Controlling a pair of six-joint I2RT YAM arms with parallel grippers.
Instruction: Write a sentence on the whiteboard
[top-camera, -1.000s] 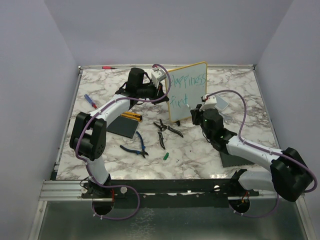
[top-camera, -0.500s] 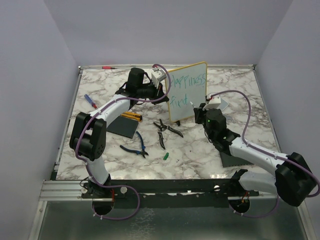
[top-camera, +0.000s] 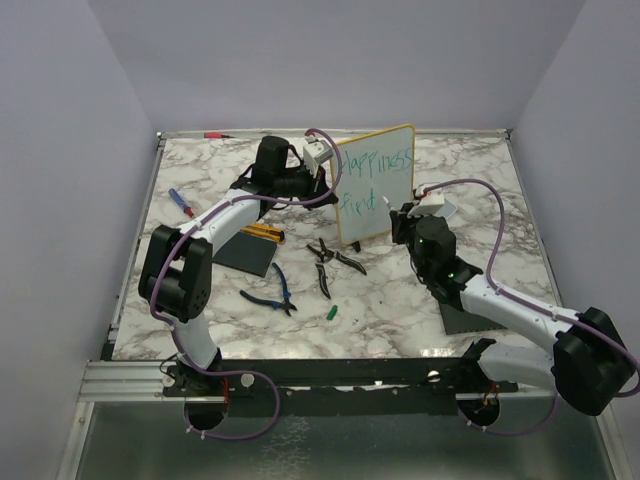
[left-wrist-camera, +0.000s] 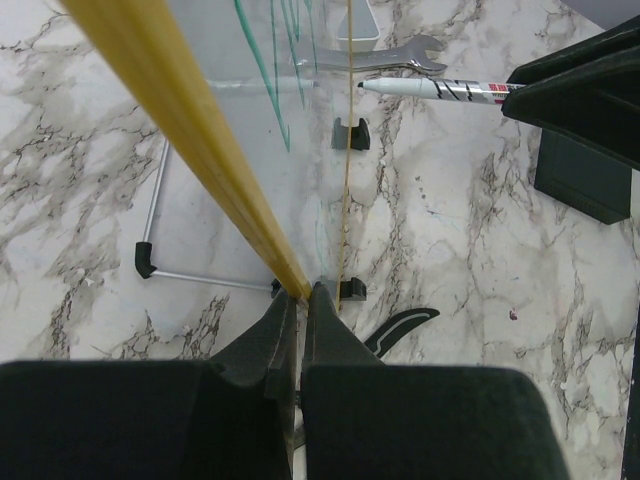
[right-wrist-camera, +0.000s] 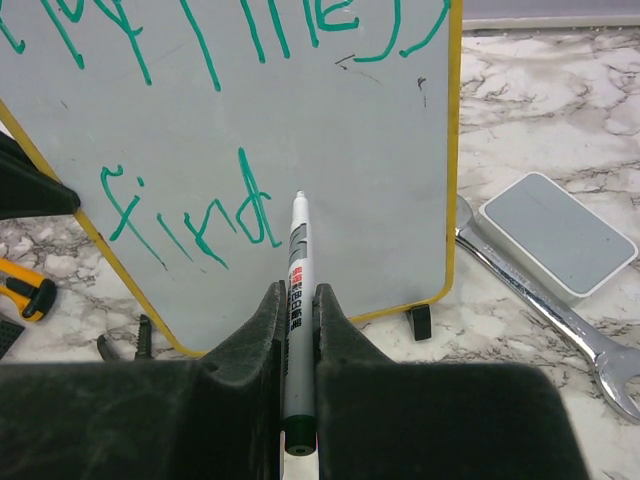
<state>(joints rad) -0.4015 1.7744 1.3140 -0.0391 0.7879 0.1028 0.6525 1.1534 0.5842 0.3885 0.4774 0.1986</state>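
Top external view: the whiteboard (top-camera: 380, 190) stands upright on its little black feet towards the far side of the marble desk (top-camera: 400, 300), between the two arms and angled to face the right arm.

Left arm: the left jaws are fully closed on the board's yellow rim (left-wrist-camera: 190, 150) at its left edge, partway up, apparently steadying it.

Right arm: the right jaws are closed snugly on a marker (right-wrist-camera: 297, 270), which points straight at the board face. Its tip sits just right of the last letter of the lower line. Whether the tip touches the surface cannot be told from either wrist view.

Writing: the sentence (right-wrist-camera: 190, 215) shows in teal-green over two lines, "Happiness" above and "find" below. Both words are complete and legible.

Progress, as a judgement: well advanced but not finished. The lower line stops about halfway across, blank board lies to the right of "find", and the marker is placed exactly there, so at least one further word looks due.

Other items noted: a wrench (right-wrist-camera: 530, 290) lies beside the board's right foot, pliers (top-camera: 335, 258) lie in front of the board, and a green cap (top-camera: 331, 313) lies nearer the arms, clear of the work.
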